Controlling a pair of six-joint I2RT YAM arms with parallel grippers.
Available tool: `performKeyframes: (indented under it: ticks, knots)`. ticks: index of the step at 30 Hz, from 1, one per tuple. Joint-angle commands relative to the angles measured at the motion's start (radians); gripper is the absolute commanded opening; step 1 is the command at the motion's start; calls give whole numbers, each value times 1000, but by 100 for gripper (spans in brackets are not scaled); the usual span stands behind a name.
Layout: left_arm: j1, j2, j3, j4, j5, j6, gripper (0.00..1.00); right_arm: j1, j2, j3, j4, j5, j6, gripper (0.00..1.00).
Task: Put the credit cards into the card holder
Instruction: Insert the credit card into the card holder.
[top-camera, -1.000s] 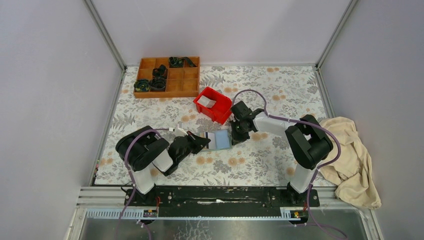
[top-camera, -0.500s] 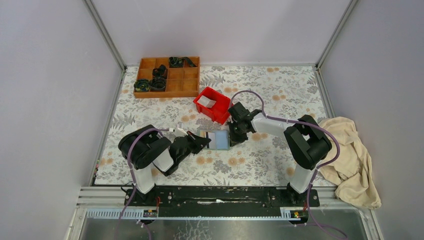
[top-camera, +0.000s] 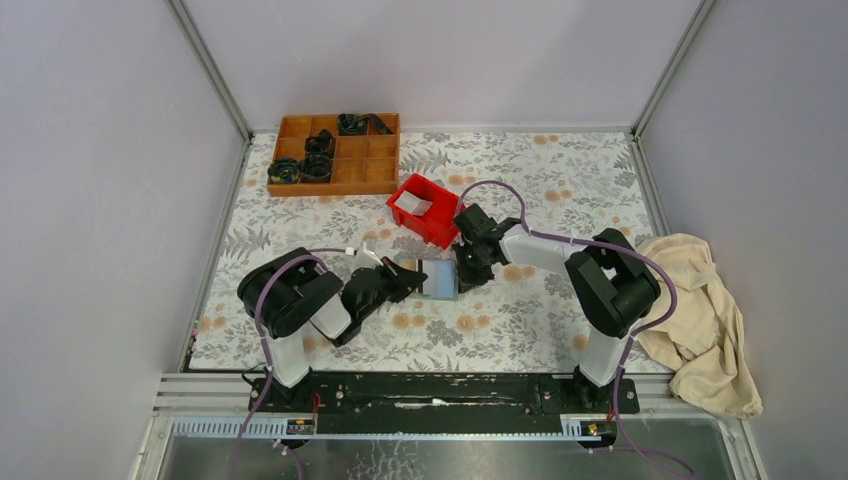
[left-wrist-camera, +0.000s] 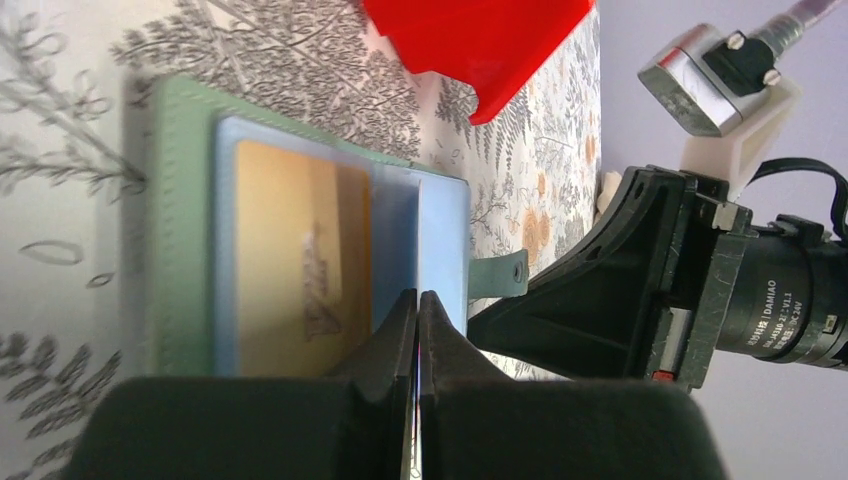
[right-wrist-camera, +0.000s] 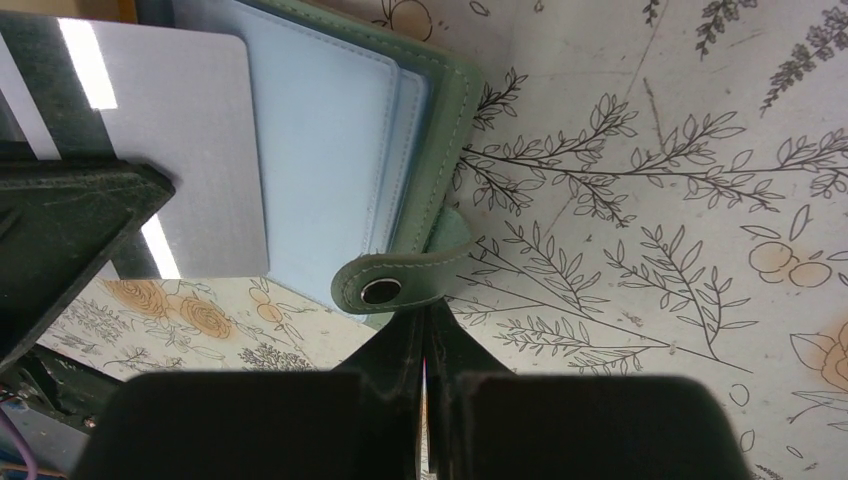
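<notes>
- We see the left gripper (left-wrist-camera: 418, 296) with its fingers clamped on the grey card (right-wrist-camera: 185, 120), and the open wallet (right-wrist-camera: 335, 140) lies just under them.
- The right gripper (right-wrist-camera: 424, 312) has its fingers together, with the tips at the wallet's strap (right-wrist-camera: 400, 282).
- A yellow card (left-wrist-camera: 290, 260) sits pocketed just beyond the left fingertips.

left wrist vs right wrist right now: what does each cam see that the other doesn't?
Left wrist only: the yellow-tan card seated in a pocket, the red bin, the right arm, and the shut left gripper.
Right wrist only: the broad face of the grey card over the blue pockets, partly hidden by black hardware, and the shut right gripper just below the snap tab.
Both: the open green card holder, its pale blue pockets, the tab and the floral cloth.
</notes>
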Motion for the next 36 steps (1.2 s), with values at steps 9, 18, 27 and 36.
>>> performKeyframes:
  ticks: [9,18,27,36]
  knots:
    - [38,-3,25,-7,74,131,0,16,48,25,-46,51,-26,1]
    - [120,-115,-31,-92,104,188,0,16,61,18,-37,51,-25,2]
    - [133,11,8,16,216,147,0,16,72,27,-41,48,-25,2]
    - [135,49,20,67,265,113,0,17,80,25,-39,47,-25,2]
